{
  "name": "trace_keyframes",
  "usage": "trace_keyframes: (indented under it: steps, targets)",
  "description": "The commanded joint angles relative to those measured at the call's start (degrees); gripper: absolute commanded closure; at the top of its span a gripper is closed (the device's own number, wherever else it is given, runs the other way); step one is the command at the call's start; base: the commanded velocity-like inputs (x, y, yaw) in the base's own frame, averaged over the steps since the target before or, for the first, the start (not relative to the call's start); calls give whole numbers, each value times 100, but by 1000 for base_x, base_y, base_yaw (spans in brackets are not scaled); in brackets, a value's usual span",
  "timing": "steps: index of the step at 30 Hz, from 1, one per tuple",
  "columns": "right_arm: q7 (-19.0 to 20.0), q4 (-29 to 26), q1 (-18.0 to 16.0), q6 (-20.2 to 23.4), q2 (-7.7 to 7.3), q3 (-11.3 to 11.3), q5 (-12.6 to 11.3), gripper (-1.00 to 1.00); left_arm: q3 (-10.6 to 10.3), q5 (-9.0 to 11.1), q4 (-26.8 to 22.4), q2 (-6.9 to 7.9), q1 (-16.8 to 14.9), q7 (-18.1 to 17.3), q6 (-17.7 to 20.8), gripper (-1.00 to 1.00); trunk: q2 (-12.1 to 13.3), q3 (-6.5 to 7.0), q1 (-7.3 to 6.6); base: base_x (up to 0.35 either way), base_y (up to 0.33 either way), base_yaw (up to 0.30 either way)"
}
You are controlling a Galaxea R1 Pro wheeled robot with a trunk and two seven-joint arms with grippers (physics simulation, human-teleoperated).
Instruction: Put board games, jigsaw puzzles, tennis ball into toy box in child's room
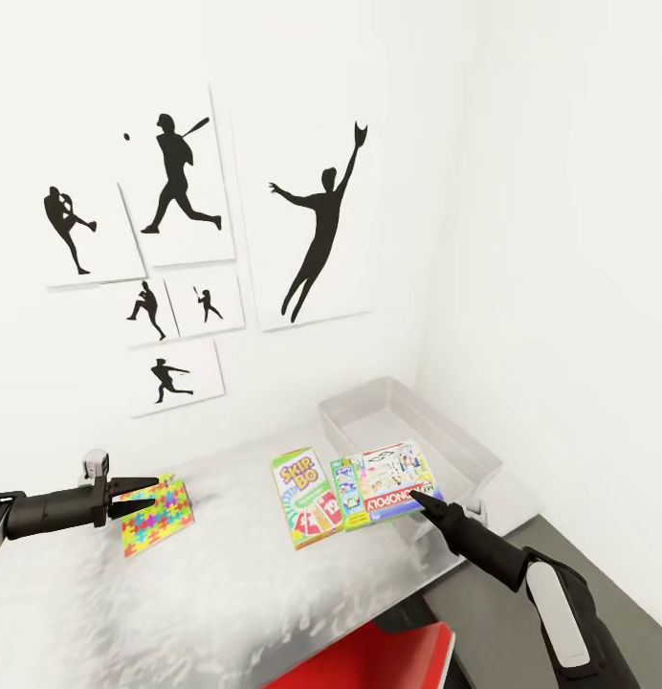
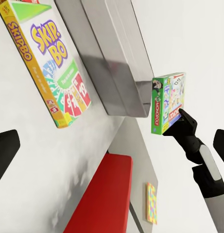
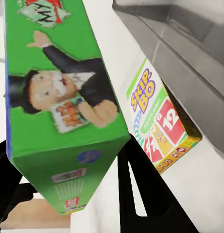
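Note:
My right gripper (image 1: 429,500) is shut on the edge of a green Monopoly board game (image 1: 388,483), holding it well above the table (image 1: 226,584) in front of the grey toy box (image 1: 470,455). In the left wrist view that game (image 2: 167,102) hangs in the air in the right gripper (image 2: 182,124). The Skip-Bo board game (image 1: 307,498) lies flat beside it. My left gripper (image 1: 147,488) is open, its tips over a jigsaw puzzle (image 1: 159,517) on the table's left part. The right wrist view has the game (image 3: 63,97), Skip-Bo (image 3: 158,124) and the toy box (image 3: 189,48). The tennis ball and the bed are out of view.
White walls close the table in behind and on the right, with black baseball silhouettes (image 1: 317,230). A red seat (image 1: 369,660) stands under the front edge. Another jigsaw-patterned board (image 2: 150,203) lies past the table's edge near the red seat (image 2: 104,194).

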Motion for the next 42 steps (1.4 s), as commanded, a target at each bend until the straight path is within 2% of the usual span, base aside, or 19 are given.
trace_keyframes:
  steps: [1,30,42]
  targets:
    - [7,-1,-6,35,1,-10,-3,100,3,-16,-1,0,-5,-28,60,-100,-13,-12,4,7,-4,0]
    - [3,-1,-6,35,1,-16,-5,100,3,-16,-1,0,-5,-28,64,-100,-13,-2,4,0,-22,38]
    - [10,-1,-6,35,1,-18,-34,100,3,-16,-1,-12,-5,-28,64,-100,-13,-2,4,24,0,194]
